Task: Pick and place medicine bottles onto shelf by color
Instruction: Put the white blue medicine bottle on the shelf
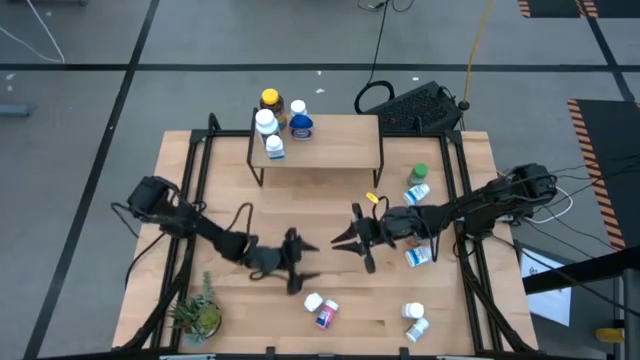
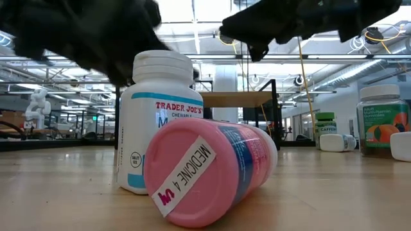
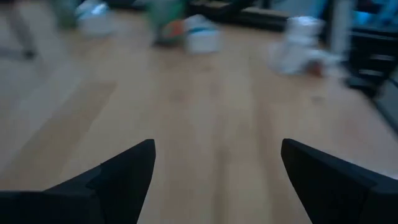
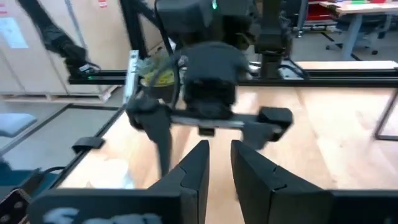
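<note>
The shelf (image 1: 330, 140) stands at the table's far middle. On its left part stand an amber yellow-capped bottle (image 1: 269, 99), a blue bottle (image 1: 300, 127) and white bottles (image 1: 266, 123). Near the front edge a white bottle (image 2: 160, 122) stands upright, and a pink-labelled bottle (image 2: 205, 170) lies on its side in front of it. My left gripper (image 1: 318, 261) hovers open and empty over the table's middle. My right gripper (image 1: 337, 241) faces it from the right, its fingers nearly together (image 4: 219, 152) and holding nothing.
More bottles are on the table's right side: a green-capped one (image 1: 418, 174), white ones (image 1: 417, 193) (image 1: 419, 257), and two near the front right (image 1: 414, 320). A small potted plant (image 1: 198, 317) stands at the front left. A black chair stands behind the table.
</note>
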You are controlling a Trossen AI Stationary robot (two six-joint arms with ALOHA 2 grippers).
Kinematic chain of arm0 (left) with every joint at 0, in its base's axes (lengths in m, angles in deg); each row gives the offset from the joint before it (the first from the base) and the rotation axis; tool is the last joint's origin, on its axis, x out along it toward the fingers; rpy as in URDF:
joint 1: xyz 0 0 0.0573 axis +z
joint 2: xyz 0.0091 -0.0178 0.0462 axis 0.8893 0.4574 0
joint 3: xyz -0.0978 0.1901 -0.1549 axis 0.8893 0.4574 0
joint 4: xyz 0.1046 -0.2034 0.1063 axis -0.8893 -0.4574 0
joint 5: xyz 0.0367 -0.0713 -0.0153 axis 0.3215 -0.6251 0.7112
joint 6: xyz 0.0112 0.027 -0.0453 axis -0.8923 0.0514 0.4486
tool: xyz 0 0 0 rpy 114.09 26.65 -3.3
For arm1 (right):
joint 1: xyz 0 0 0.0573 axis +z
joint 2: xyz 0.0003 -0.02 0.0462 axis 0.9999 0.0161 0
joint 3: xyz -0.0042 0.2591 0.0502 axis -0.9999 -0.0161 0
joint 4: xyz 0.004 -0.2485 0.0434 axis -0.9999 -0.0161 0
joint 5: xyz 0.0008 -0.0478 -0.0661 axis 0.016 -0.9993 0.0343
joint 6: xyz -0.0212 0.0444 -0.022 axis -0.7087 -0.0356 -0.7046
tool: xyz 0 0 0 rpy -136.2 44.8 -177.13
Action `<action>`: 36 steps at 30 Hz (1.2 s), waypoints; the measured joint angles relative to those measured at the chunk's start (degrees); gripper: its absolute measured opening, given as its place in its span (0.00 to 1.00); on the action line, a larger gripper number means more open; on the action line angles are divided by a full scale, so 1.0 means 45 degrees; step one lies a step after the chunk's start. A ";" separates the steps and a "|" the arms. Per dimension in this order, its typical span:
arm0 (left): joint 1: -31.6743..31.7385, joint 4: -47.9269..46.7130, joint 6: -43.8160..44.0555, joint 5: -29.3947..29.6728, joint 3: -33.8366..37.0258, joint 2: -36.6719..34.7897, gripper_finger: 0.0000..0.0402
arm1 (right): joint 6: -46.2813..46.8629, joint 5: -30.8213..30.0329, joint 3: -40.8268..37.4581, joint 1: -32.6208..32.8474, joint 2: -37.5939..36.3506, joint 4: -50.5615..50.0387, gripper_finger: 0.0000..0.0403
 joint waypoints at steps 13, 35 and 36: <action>-0.2467 -0.0442 -0.1796 -0.0606 -0.0739 -0.0034 0.87 | -0.0824 -0.1474 0.0000 0.0318 -0.0004 0.0460 0.15; -0.2456 -0.3734 0.1093 -0.0012 -0.2817 0.1372 0.88 | -0.0778 -0.1371 0.0000 0.0080 -0.0001 0.0113 0.15; -0.2438 -0.3871 0.0964 -0.0152 -0.2993 0.1566 0.88 | -0.0780 -0.1383 0.0000 0.0073 0.0000 0.0111 0.15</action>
